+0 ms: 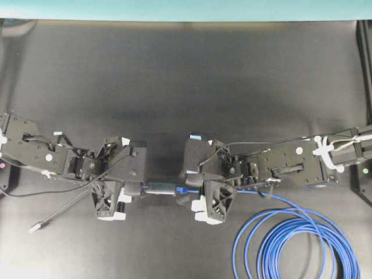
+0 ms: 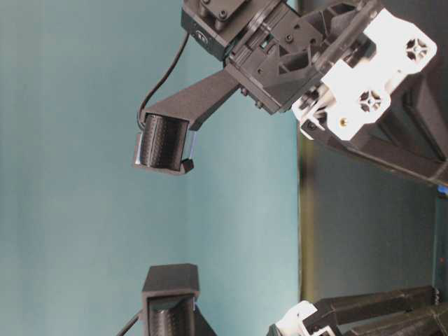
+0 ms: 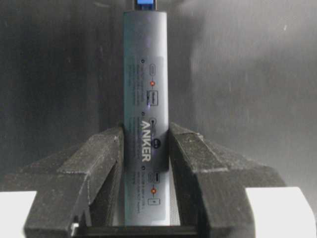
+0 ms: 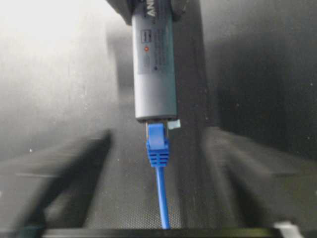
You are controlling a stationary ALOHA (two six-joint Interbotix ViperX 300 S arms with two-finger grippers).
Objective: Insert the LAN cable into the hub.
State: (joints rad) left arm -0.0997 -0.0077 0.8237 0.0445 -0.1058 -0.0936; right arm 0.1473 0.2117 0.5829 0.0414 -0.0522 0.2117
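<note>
Two black grippers face each other over the middle of the dark table (image 1: 174, 75). The left gripper (image 3: 146, 163) has its fingers (image 3: 106, 163) clamped on both sides of the hub (image 3: 145, 74), a slim grey bar held level in the air between the arms. The plug of the LAN cable (image 4: 157, 146) sits in the end of the hub that points toward the right arm, its blue boot just outside the port. The right gripper (image 4: 158, 148) has its fingers (image 4: 74, 168) spread wide apart, one on each side of the plug, touching neither plug nor cord. From the plug the blue cord runs back under the right arm to a large coil lying on the table at the lower right. A thin grey lead (image 1: 49, 220) trails from the left gripper to the table at the lower left.
</note>
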